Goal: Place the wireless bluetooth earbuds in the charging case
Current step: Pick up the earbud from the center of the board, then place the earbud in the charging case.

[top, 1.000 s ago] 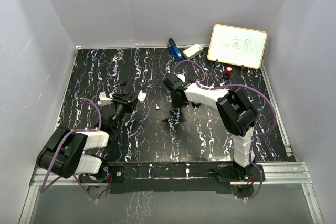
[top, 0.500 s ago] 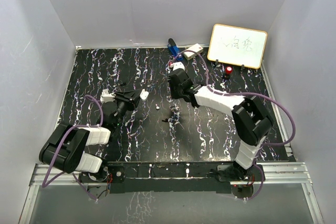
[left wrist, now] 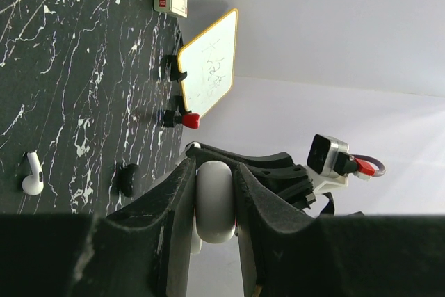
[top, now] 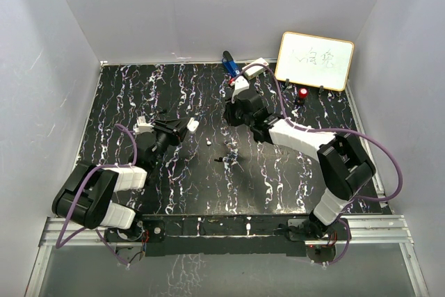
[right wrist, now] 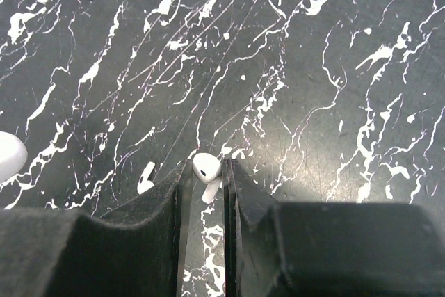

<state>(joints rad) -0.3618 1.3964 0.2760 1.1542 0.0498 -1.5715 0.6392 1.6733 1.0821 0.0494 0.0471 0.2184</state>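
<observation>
The left gripper [left wrist: 212, 166] holds the charging case [left wrist: 214, 203] off the surface [left wrist: 83, 67], its fingers [left wrist: 170, 206] clamped on the case from both sides. In the left wrist view the case looks oblong. Its long axis runs along the fingers, and one rounded end shows past the tips. Whether its lid is open I cannot tell.

Between the arms a loose earbud [left wrist: 31, 175] lies flat on the surface, well apart from the case.

The right gripper [right wrist: 206, 172] is closed on the gripped earbud [right wrist: 206, 167] and hangs above the surface. The rounded head sits at the fingertips and the stem slants back into the gap, so its long axis runs roughly along the fingers.

This looks like the carry step for the first bud — both parts lifted, not yet together. The next move calls for bringing the bud to the case's opening stem-first and matching its tilt to the socket — a fine alignment, and one that needs the case open.
</observation>
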